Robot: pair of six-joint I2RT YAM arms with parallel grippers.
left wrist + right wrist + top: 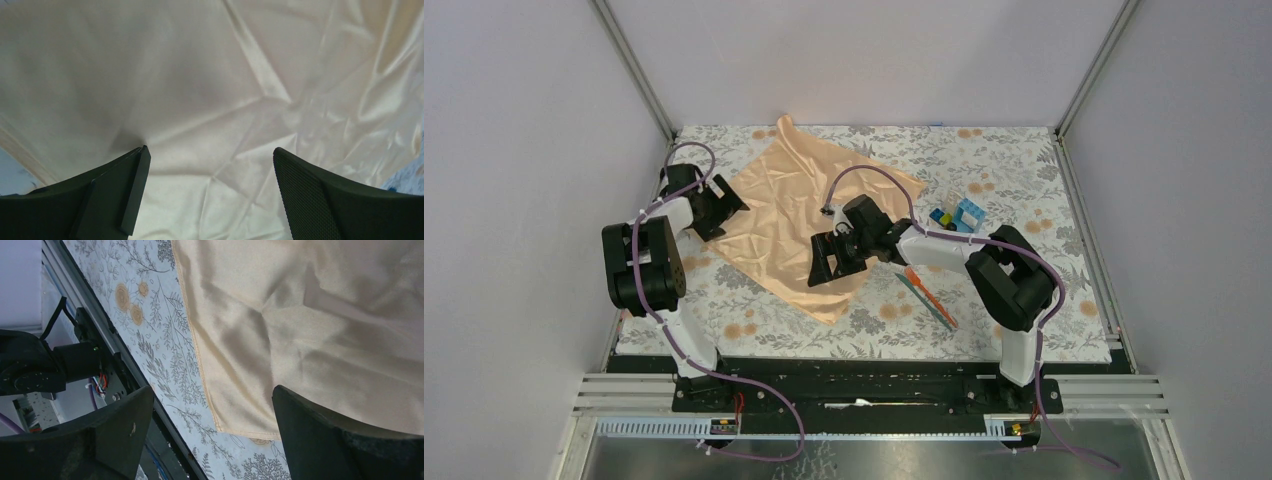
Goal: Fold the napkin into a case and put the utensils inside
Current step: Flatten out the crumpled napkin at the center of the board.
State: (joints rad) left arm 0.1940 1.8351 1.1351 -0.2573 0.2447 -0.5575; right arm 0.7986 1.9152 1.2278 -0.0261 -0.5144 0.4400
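Napkin [796,205]: peach-orange satin, unfolded and creased, lying diagonally on the floral mat [1034,180], its far corner rumpled upward. Left gripper [210,152]: over the cloth's left edge, fingers spread wide, nothing between them. Right gripper [212,390]: over the cloth's near corner, fingers likewise wide, nothing held. Utensils [927,295]: one orange, one teal, side by side on the mat just right of the napkin. Toy blocks [959,213]: clustered farther back.

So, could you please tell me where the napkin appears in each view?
Top external: napkin lies centre-left, spread out.
Left wrist: it fills nearly the whole frame.
Right wrist: upper right, with a hemmed corner at bottom centre.
Shared landmark: the floral mat beside its hem.
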